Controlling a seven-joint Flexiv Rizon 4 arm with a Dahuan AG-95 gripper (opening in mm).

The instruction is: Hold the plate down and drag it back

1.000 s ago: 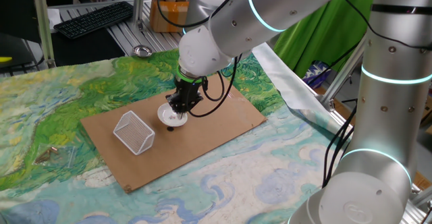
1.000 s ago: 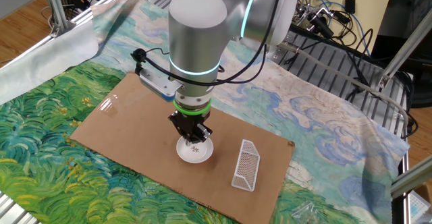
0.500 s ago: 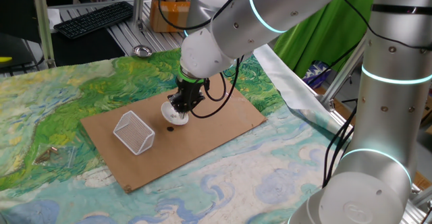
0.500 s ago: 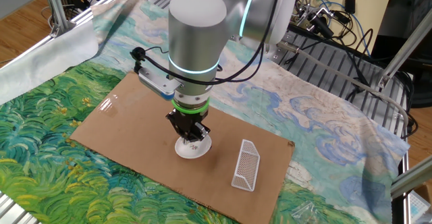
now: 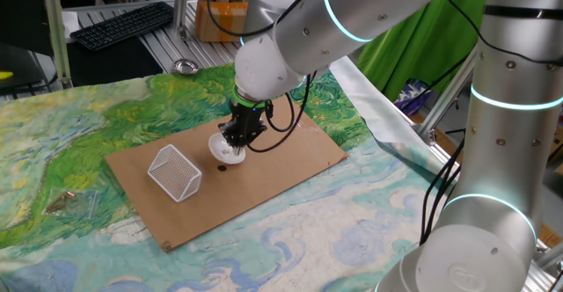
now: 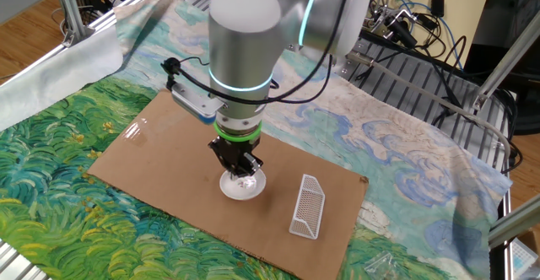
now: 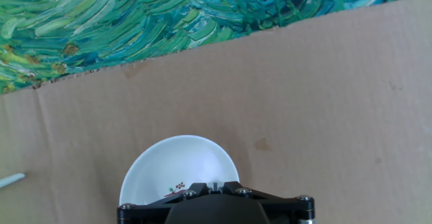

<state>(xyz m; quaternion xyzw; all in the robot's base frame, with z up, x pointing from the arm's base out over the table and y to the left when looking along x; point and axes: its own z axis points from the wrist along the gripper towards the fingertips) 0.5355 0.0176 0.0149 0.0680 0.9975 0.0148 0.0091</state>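
Note:
The plate (image 5: pixel 218 149) is a small white dish lying on the brown cardboard sheet (image 5: pixel 290 164), just right of the mesh basket. My gripper (image 5: pixel 238 141) stands on it, pointing straight down, its shut fingertips pressed onto the dish's inner surface. The other fixed view shows the plate (image 6: pixel 245 185) under the gripper (image 6: pixel 240 169), with much of its inside showing around the fingers. In the hand view the plate (image 7: pixel 177 164) fills the lower middle, small dark red specks near its centre. The gripper (image 7: pixel 213 185) is shut, with nothing between its fingers.
A white wire mesh basket (image 5: pixel 174 171) lies on its side on the cardboard (image 6: pixel 169 158), close to the plate; it is the basket (image 6: pixel 307 206) in the other fixed view. A shiny metal bowl (image 5: pixel 184 66) and a keyboard (image 5: pixel 123 24) sit beyond the painted cloth.
Over the last second the gripper and the plate under it have hardly moved. The basket has stayed put.

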